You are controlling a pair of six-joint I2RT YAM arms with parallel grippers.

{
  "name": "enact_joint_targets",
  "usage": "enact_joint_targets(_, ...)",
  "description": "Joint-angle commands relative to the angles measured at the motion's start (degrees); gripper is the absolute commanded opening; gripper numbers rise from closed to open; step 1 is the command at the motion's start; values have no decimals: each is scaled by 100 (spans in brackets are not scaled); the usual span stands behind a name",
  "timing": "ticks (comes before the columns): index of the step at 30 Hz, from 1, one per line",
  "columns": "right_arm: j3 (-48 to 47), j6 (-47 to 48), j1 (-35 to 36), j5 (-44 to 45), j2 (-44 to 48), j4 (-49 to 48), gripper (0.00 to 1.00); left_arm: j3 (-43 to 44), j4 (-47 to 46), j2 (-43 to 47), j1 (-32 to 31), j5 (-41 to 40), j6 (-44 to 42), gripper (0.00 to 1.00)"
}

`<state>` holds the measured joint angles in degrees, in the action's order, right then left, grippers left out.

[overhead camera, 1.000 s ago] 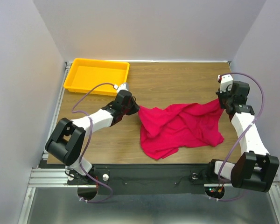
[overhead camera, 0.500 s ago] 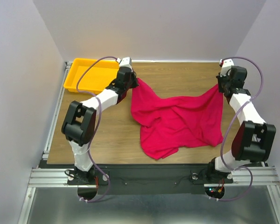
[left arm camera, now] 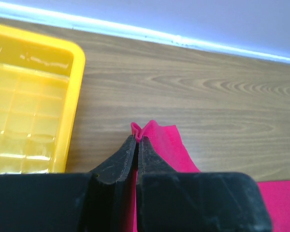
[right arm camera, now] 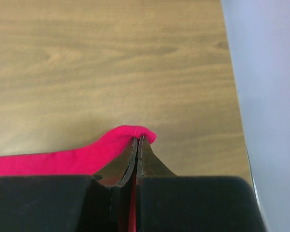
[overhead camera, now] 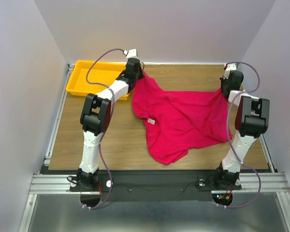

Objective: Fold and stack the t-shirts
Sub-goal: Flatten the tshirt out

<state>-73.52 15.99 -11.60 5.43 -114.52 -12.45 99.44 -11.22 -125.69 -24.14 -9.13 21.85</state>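
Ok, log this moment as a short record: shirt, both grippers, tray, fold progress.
shirt: one crimson t-shirt, unfolded and wrinkled, stretched between the two grippers over the table
label: small white neck label showing
left gripper: shut on a pinch of the t-shirt's edge, beside the tray
right gripper: shut on the opposite edge, near the table's right side
tray: yellow tray at the far left corner
fold progress: no fold made, no stack yet
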Motion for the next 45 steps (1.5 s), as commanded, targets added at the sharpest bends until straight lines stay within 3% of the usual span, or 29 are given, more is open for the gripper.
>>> enact_joint_targets(1, -742, -481, -53, 362, -228, -1137, 1, 672, 59, -69, 41, -72, -66, 0)
enact_joint_targets(9, -998, -1036, -159, -437, 149, -1629, 1, 1280, 112, -325, 67, 69, -93, 0)
enact_joint_targets(16, -1578, -632, -194, -262, -229, -1585, 1, 1377, 94, -386, 120, 78, -128, 0)
enact_joint_targets(19, -1359, -1071, -238, -1015, 516, -1594, 1, 1254, 33, -255, 111, 139, -145, 0)
enact_joint_targets(21, -1829, -1255, -238, -1647, 563, -967, 1, 1131, -125, -211, 111, 200, -163, 0)
enact_joint_targets(23, -2358, -1239, -247, -1651, 431, -550, 0, 1270, -91, -289, 111, 279, -154, 0)
enact_joint_targets(36, -2669, 615, -264, -956, 61, -451, 1, 1201, -258, -70, 111, 535, -119, 0)
enact_joint_targets(39, -2211, 1484, -221, -1106, 132, -1250, 1, 1166, -284, -17, 120, 552, -181, 0)
enact_joint_targets(41, -1957, 2291, -54, -669, -17, -1818, 1, 1166, -284, 0, 120, 570, -189, 0)
enact_joint_targets(42, -2147, 2364, 121, -579, -140, -1796, 1, 1157, -275, 9, 120, 578, -181, 0)
enact_joint_targets(43, -2463, 2104, 201, -230, -141, -961, 1, 1139, -275, 35, 111, 613, -163, 0)
enact_joint_targets(45, -2520, 1786, 289, -559, 286, -295, 0, 1017, -345, 132, 111, 640, -163, 0)
